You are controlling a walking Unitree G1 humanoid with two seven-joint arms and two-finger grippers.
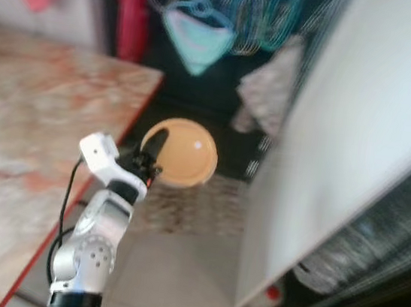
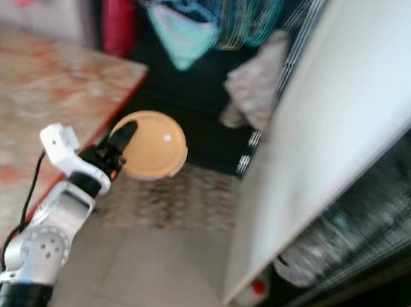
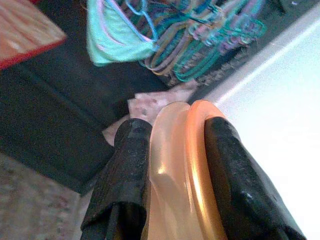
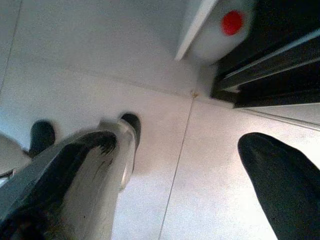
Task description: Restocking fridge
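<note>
1. Your round orange plastic bowl sits pinched by its rim in the left gripper, raised over the floor.
2. To that gripper's left lies the orange-veined marble counter; to its right stands the open white fridge door.
3. Your right gripper hangs spread wide above the pale tiled floor.

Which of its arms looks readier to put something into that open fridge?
Likely the left: the left gripper already clamps the orange bowl. The right gripper hangs open over the floor.
</note>
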